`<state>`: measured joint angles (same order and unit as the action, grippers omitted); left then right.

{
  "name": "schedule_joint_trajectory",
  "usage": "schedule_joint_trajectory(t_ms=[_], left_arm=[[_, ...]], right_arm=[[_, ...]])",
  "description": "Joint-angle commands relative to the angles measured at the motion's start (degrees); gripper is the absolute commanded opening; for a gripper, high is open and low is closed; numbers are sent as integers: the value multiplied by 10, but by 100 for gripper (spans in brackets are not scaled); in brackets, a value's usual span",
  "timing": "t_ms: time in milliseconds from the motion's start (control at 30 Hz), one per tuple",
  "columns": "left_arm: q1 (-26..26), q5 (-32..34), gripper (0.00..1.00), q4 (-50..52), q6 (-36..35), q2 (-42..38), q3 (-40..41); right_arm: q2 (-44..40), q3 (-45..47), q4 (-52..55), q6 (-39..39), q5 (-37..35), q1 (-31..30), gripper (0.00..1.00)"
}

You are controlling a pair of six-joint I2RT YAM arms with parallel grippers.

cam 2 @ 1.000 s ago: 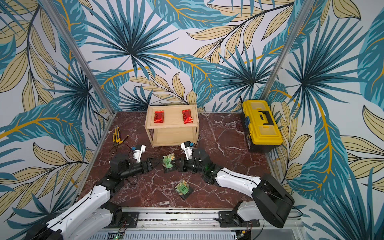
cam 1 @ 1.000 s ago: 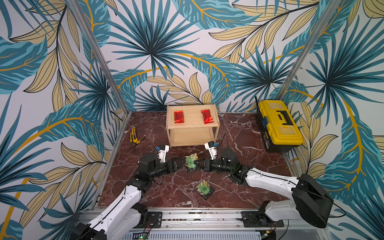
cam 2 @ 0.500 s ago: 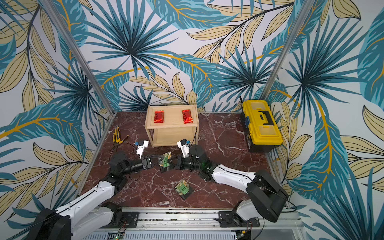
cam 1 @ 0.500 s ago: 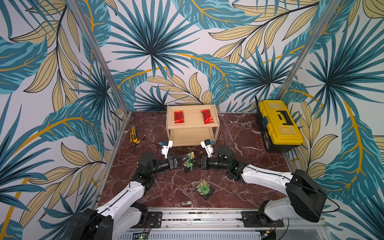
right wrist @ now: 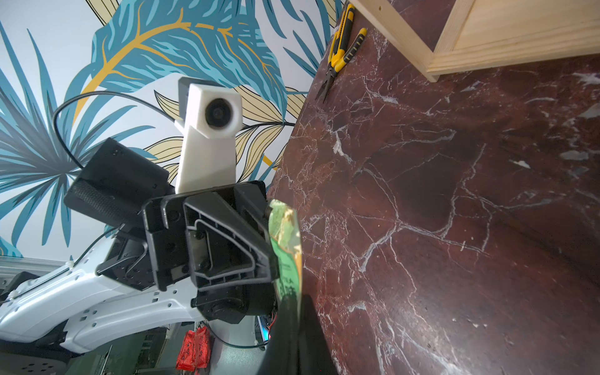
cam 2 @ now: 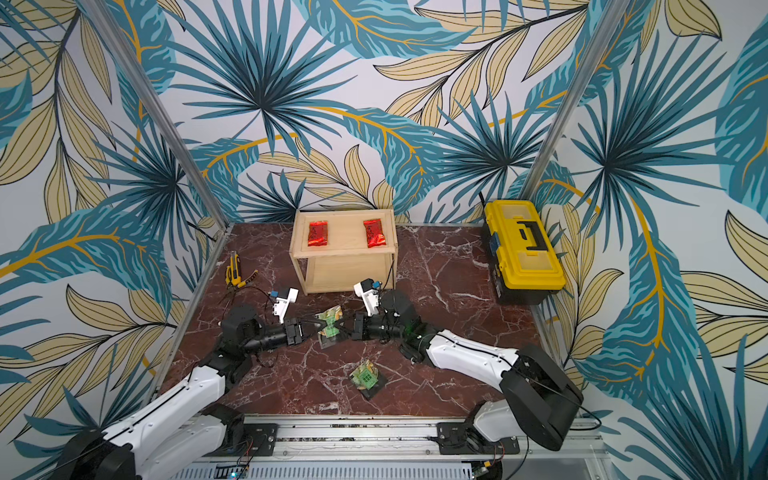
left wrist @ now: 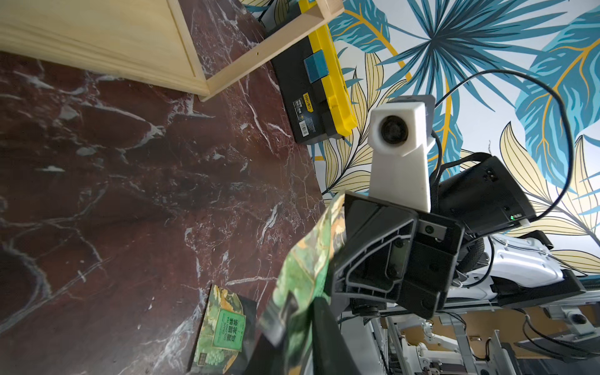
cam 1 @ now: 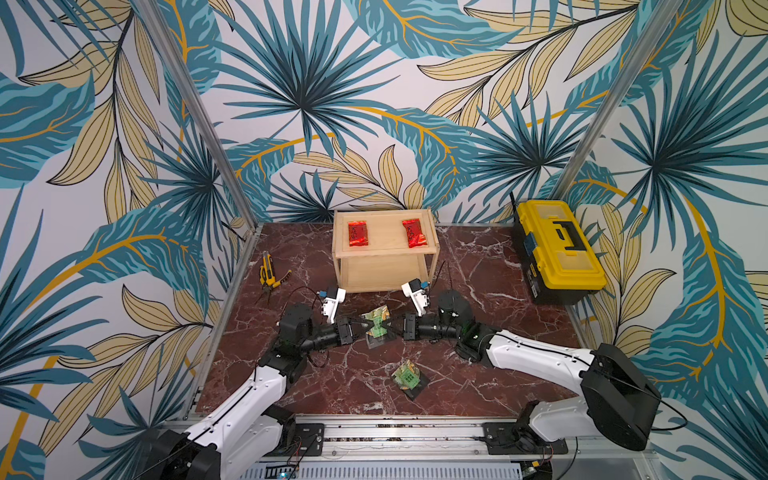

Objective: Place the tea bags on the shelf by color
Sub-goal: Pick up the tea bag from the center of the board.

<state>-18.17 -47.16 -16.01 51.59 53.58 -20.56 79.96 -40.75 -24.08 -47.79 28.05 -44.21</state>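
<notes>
A green tea bag [cam 1: 406,375] lies near the desk's [cam 1: 457,395] front edge. Mid-desk, the left pincer [cam 1: 361,327] and right pincer [cam 1: 390,328] both squeeze the second green tea bag [cam 1: 376,326]. Two red tea bags [cam 1: 358,233] [cam 1: 414,233] lie atop the shelf [cam 1: 386,254] by the far edge.

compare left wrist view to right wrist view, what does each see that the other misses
Only the left wrist view: the yellow toolbox, the second green tea bag lying on the table, and the right arm.
Only the right wrist view: the yellow-handled pliers and the left arm.
Both: the held green tea bag in the jaws of both arms, a lower corner of the shelf, and the marble table.
</notes>
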Motion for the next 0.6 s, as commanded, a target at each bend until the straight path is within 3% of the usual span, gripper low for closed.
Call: schedule_joint_trajectory(t_ms=[0, 133, 300, 567], left_arm=[[3, 17, 10, 40, -26, -10, -30], [3, 4, 2, 14, -7, -8, -33], [7, -4, 0, -3, 8, -12, -34], [26, -17, 0, -27, 35, -29, -33]], right_arm=[[-17, 3, 11, 12, 7, 2, 0], [-18, 0, 16, 14, 8, 2, 4], [-26, -5, 22, 13, 7, 2, 26], [-45, 29, -38, -39, 20, 7, 33]])
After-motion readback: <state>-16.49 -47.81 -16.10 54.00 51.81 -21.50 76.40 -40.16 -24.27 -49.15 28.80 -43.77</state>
